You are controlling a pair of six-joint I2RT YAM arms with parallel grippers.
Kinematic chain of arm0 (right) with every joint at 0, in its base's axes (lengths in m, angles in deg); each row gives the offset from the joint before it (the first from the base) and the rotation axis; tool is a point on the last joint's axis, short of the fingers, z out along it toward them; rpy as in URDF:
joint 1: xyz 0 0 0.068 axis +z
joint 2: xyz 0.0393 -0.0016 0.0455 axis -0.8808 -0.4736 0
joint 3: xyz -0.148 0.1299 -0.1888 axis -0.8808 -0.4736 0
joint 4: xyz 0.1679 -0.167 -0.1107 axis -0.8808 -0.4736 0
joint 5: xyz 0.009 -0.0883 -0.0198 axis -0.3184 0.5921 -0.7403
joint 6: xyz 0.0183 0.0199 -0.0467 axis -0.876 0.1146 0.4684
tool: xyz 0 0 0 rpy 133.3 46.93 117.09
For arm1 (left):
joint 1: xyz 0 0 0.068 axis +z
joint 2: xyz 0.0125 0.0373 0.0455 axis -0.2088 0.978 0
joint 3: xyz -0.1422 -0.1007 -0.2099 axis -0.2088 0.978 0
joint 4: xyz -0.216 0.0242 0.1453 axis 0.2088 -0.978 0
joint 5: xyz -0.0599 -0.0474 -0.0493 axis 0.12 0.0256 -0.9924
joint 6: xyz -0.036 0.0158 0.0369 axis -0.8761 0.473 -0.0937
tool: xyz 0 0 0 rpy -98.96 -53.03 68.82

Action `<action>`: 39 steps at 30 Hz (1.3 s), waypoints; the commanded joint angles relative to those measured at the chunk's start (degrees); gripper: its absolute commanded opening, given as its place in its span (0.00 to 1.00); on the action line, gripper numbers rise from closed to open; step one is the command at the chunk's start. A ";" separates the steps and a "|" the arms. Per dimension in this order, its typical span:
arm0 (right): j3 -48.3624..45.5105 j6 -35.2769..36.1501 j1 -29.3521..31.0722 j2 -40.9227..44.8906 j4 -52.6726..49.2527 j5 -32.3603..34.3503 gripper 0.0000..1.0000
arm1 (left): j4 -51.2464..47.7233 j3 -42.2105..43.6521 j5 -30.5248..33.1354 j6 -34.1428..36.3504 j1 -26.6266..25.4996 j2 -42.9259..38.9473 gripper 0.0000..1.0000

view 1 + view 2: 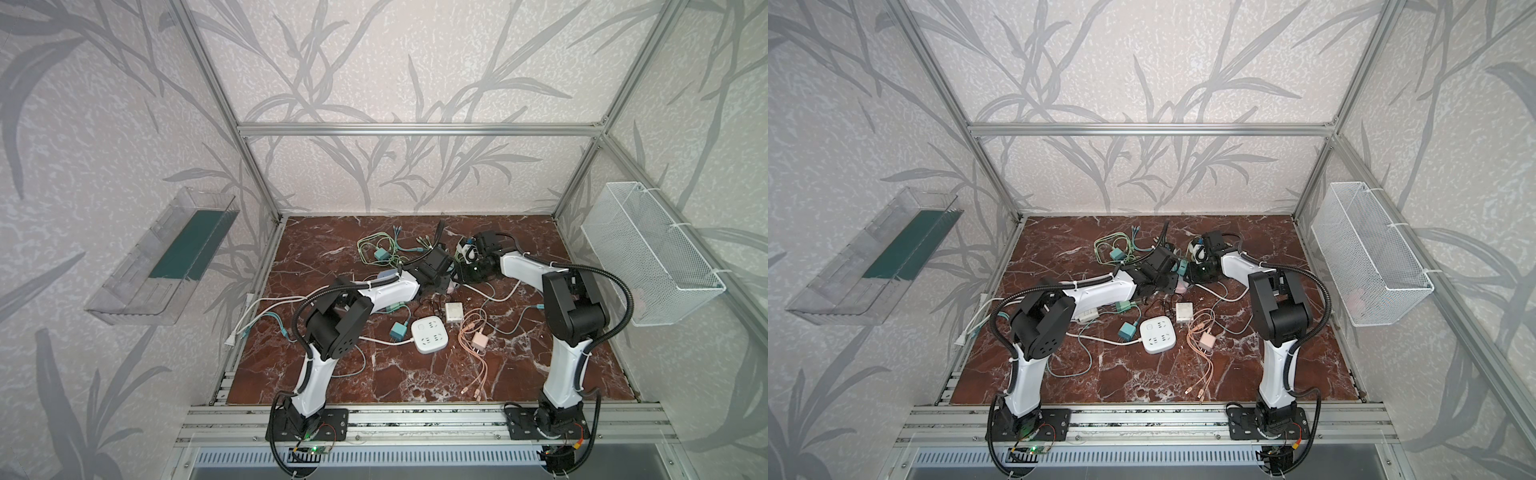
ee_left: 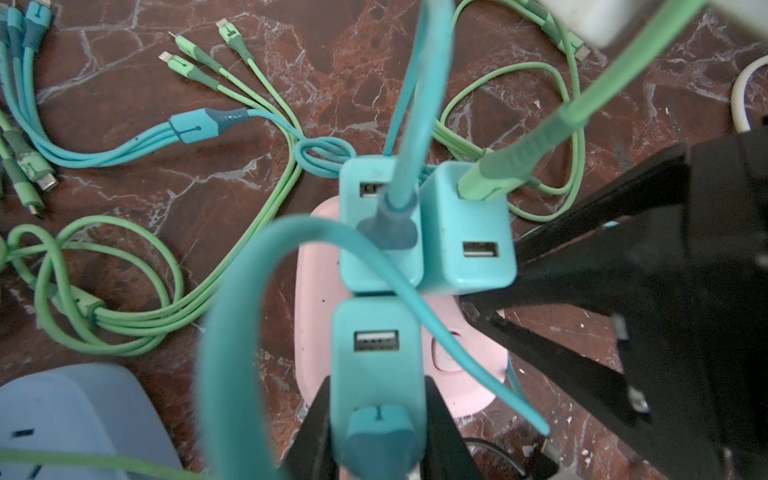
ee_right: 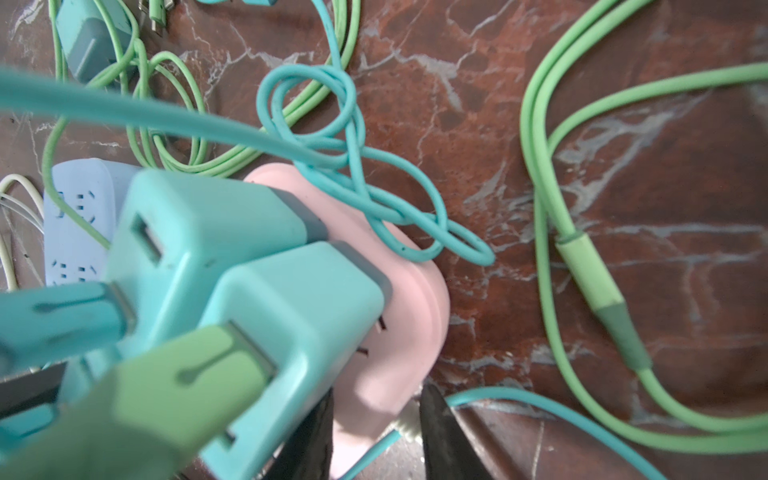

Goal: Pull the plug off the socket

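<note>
Pink socket strip [image 2: 311,324] sits on the marble table [image 1: 332,374], my right claw [image 3: 378,399] pinching its edge, my left claw [image 2: 376,386] clenched on one teal charger plug [image 2: 376,345] of the three plugged into it.

The left arm [image 1: 388,291] and right arm [image 1: 521,266] wear glossy white shells between boxy black joints. Ribbed black hoses [image 1: 629,297] loop alongside. Black base plates [image 1: 334,419] carry screws; the left gripper [image 2: 378,382] has wedge-shaped black fingers.

Left hand [image 2: 379,415] clamps teal plug [image 2: 378,374] on pink socket [image 2: 313,357].
</note>
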 commanded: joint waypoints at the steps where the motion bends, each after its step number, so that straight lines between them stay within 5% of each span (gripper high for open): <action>1: -2.24 0.07 -0.59 -0.50 -4.04 4.62 0.36 | 5.45 -1.48 1.36 0.55 -0.51 -3.77 0.13; 22: -3.92 -0.11 -1.30 0.81 -2.75 4.34 0.35 | 5.54 -0.68 3.04 1.36 -0.89 -4.85 0.13; 39: -5.94 -4.33 -3.54 4.31 2.70 -2.79 0.41 | 0.50 -6.24 -3.54 -1.73 -1.13 1.77 0.13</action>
